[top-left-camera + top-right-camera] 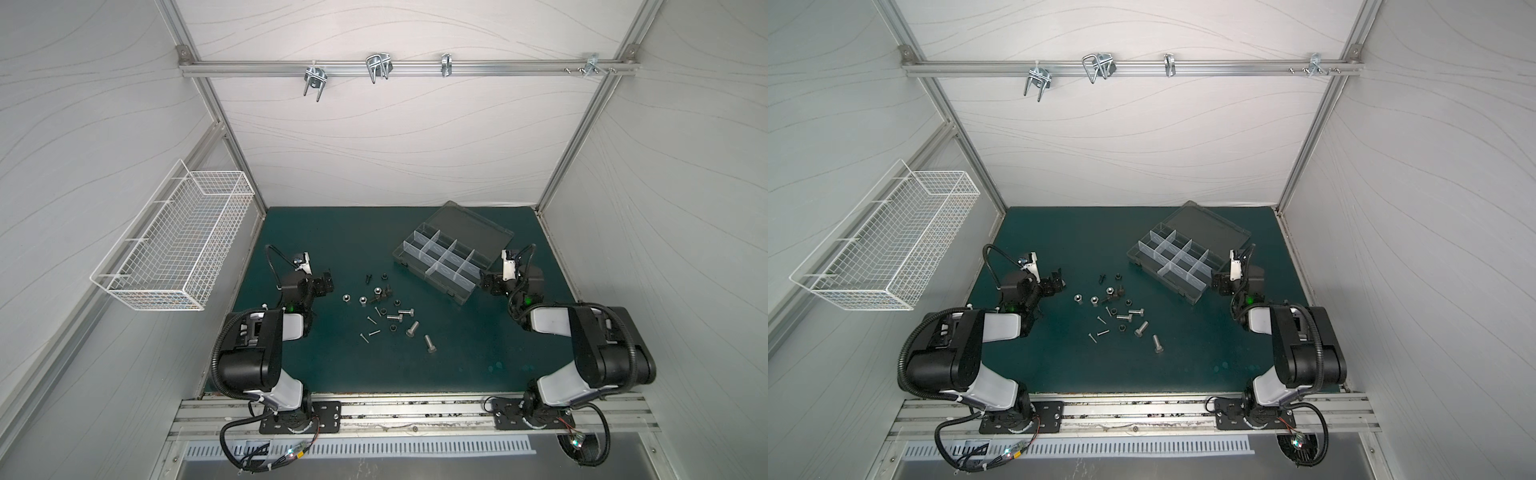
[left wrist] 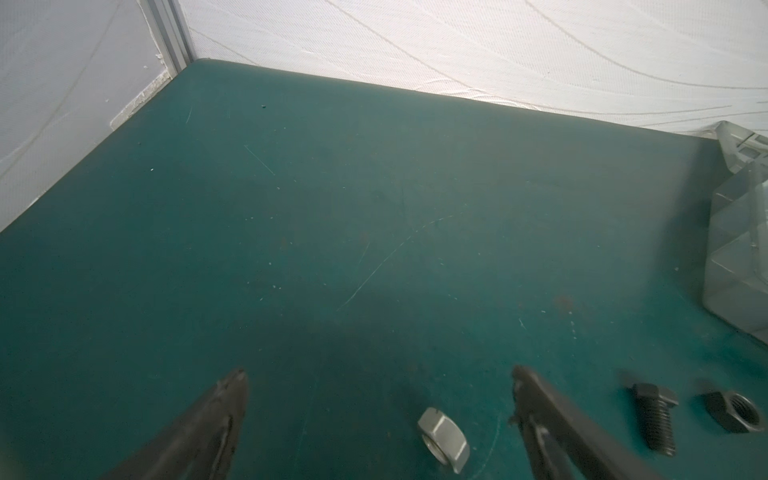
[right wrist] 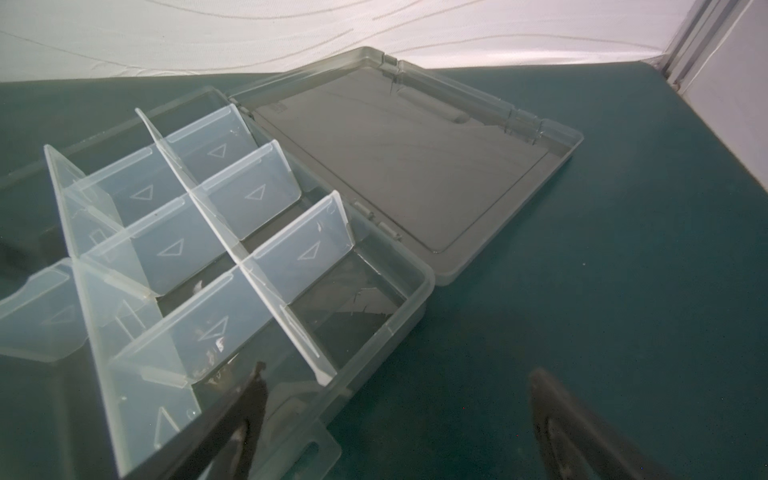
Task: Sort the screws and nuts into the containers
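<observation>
stage: we judge that sorting has not begun; every fastener lies on the green mat [image 1: 332, 241], and we see none in the box.
left gripper [image 1: 327, 283]: jaws spread wide and empty, beside the heap on its own arm's side. In the left wrist view a silver nut [image 2: 442, 438] lies untouched between its fingers [image 2: 208, 424], nearer one of them. We read this as lining up a first pick.
right gripper [image 1: 484, 285]: jaws spread wide and empty, at the near end of the organizer box [image 1: 428, 277]. One finger is over an end cell, the other over bare mat. It is probably posted by the drop place.
box placement: on the right arm's side, apart from the heap. The lid [image 1: 473, 226] is folded flat back on the mat, so the cells are open from above.
heap: mid-mat and mixed, with most pieces lying apart, which leaves room for fingers. One small black clump has pieces touching.
hex bolts [image 1: 412, 328]: 4, thick, silver, on their sides.
thin screws [image 1: 371, 320]: 4, as best we can tell.
black screws [image 1: 368, 277]: 1 clear; the clump may hold 2 more, uncertain.
silver nuts [image 1: 362, 300]: 3.
black nuts [image 1: 392, 328]: 4, dark against the mat, so the count is unsure.
cells: at least 8 in the right wrist view; those we see into are empty.
boxes: 1, with 1 lid.
</observation>
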`<state>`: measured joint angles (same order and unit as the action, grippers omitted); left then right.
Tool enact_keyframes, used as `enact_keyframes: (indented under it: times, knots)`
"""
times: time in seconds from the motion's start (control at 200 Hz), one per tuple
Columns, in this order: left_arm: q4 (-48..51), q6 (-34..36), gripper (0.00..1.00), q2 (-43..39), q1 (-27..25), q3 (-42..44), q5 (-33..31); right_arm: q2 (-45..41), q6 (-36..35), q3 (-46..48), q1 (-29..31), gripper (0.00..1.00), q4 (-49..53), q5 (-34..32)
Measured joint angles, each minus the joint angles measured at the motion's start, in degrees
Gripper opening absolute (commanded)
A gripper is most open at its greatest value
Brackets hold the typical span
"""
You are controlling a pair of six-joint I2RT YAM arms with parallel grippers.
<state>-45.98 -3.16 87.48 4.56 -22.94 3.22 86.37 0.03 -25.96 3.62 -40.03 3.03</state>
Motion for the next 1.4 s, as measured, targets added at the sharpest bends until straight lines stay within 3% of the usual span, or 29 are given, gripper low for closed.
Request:
enact_keyframes:
  times: [0.22,0.425,0.645,0.825,0.94,1.106,1.306,1.401]
  knots:
    - [3.69,0.00,1.00,-7.48,0.00,0.42,0.15,-6.97,1.46,-2.36,2.01,0.99,7.41,-7.80]
    - [8.13,-0.55,1.00,-16.50,-0.85,0.48,-2.16,-13.81,3.48,-7.74,10.60,0.99,17.73,-17.59]
    - [15.21,-3.02,1.00,-24.83,-9.14,0.44,-10.32,-18.36,9.31,-13.33,20.22,0.99,33.92,-22.51]
    - [23.74,-7.87,1.00,-31.19,-20.37,0.37,-19.17,-19.06,14.99,-16.87,31.26,0.95,49.81,-23.12]
    - [30.01,-12.72,1.00,-34.29,-24.57,0.33,-21.97,-19.02,18.56,-17.70,40.06,0.91,58.29,-22.01]
    - [38.45,-19.69,1.00,-37.46,-25.75,0.33,-24.04,-17.75,23.41,-17.94,48.65,0.87,66.42,-17.05]
    - [43.32,-22.80,1.00,-40.81,-25.83,0.33,-27.19,-11.69,25.55,-18.10,54.88,0.84,70.64,-12.79]
    - [44.33,-23.10,1.00,-41.44,-25.92,0.33,-28.59,-7.91,25.62,-18.51,56.17,0.75,71.84,-11.26]
